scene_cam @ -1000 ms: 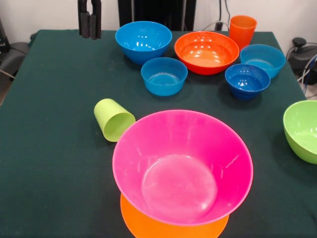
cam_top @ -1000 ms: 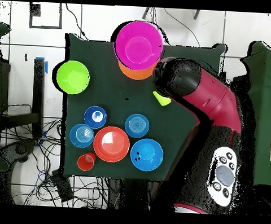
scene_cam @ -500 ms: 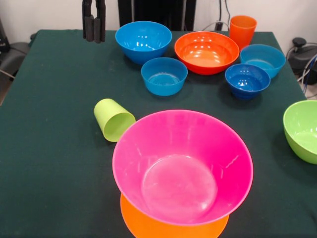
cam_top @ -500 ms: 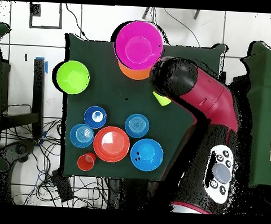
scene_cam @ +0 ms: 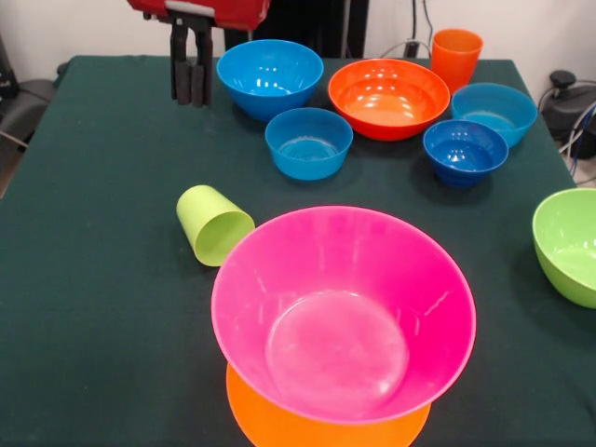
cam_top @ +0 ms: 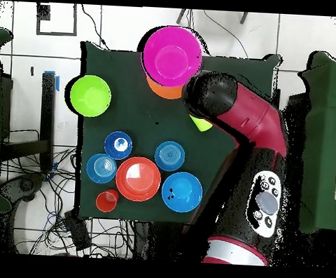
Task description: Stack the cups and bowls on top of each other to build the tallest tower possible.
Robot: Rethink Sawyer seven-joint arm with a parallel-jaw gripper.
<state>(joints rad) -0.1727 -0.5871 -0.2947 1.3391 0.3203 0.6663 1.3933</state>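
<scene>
The large pink bowl (scene_cam: 343,312) sits upright on the upside-down light-orange bowl (scene_cam: 279,430), forming the tower at the near edge; it also shows in the overhead view (cam_top: 172,54). The lime-green cup (scene_cam: 214,225) lies on its side just left of the tower, mouth toward the camera. The ribbed orange cup (scene_cam: 455,56) stands at the far right. My gripper (scene_cam: 190,99) hangs shut and empty high above the table, close to over the lime cup. In the overhead view the arm (cam_top: 235,113) covers most of the lime cup (cam_top: 200,123).
At the far side stand a medium blue bowl (scene_cam: 270,76), a red-orange bowl (scene_cam: 388,97) and three small blue bowls (scene_cam: 308,142) (scene_cam: 465,151) (scene_cam: 494,112). A lime-green bowl (scene_cam: 568,244) sits at the right edge. The dark green table (scene_cam: 93,307) has an open left side.
The gripper has come down and slightly right in the front view, toward the lime cup; its red wrist now shows. No bowl or cup has moved.
</scene>
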